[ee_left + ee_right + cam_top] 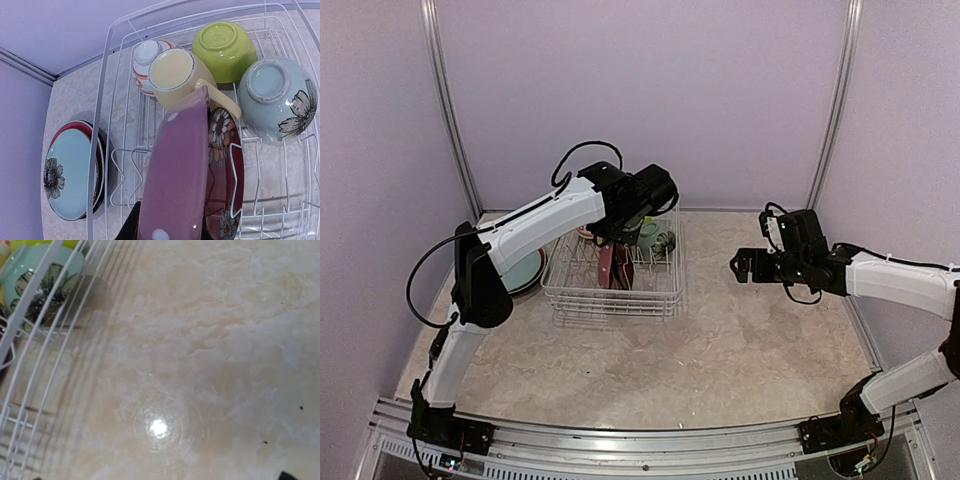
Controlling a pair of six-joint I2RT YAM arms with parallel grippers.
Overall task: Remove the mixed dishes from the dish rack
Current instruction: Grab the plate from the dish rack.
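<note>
The white wire dish rack (610,300) stands at the table's centre left. My left gripper (613,240) reaches down into it and is shut on the top edge of the pink dotted plate (175,170), which stands on edge. Dark fingers (127,230) show beside the plate. A dark red patterned plate (227,175) stands right beside it. Behind them lie a pale yellow mug (172,75), a lime green bowl (225,47), a pale green flowered bowl (277,97) and a small pinkish bowl (144,62). My right gripper (742,265) hovers open and empty over the table, right of the rack.
A stack of plates with a teal one on top (70,172) lies on the table just left of the rack, also in the top view (525,270). The right wrist view shows bare table and the rack's right wall (50,330). Purple walls enclose the table.
</note>
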